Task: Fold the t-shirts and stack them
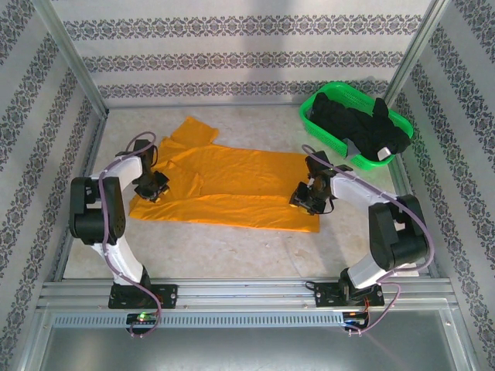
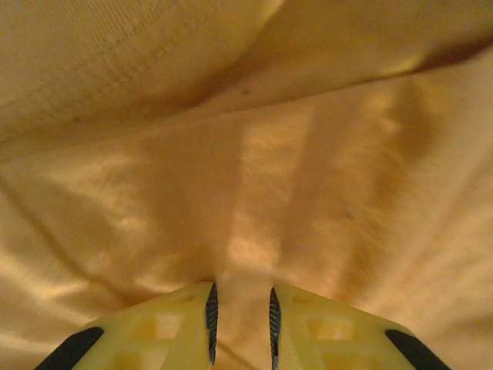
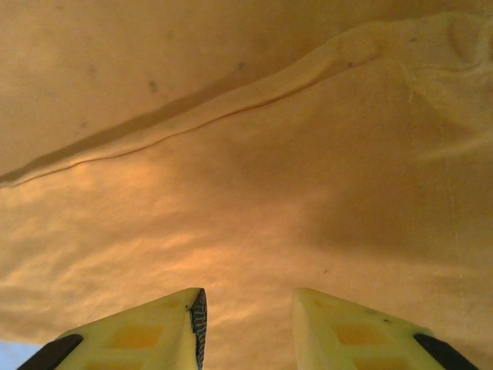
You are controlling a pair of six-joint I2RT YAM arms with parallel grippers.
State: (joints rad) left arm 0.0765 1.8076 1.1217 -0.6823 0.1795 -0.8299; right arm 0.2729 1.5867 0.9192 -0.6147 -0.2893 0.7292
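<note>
- Table (image 1: 232,247): carries all items listed below.
- Spread t-shirt (image 1: 232,189): lies flat on the middle of the table, lengthwise from left to right; one sleeve reaches toward the far edge, left of centre.
- Basket (image 1: 309,116): stands at the far right corner of the table, apart from the spread t-shirt.
- Heaped t-shirts (image 1: 352,124): lie in the basket, piled above its rim.
- Left gripper (image 1: 151,189): over the spread t-shirt's left end.
- Right gripper (image 1: 305,199): over the spread t-shirt's right end, near its front edge.
</note>
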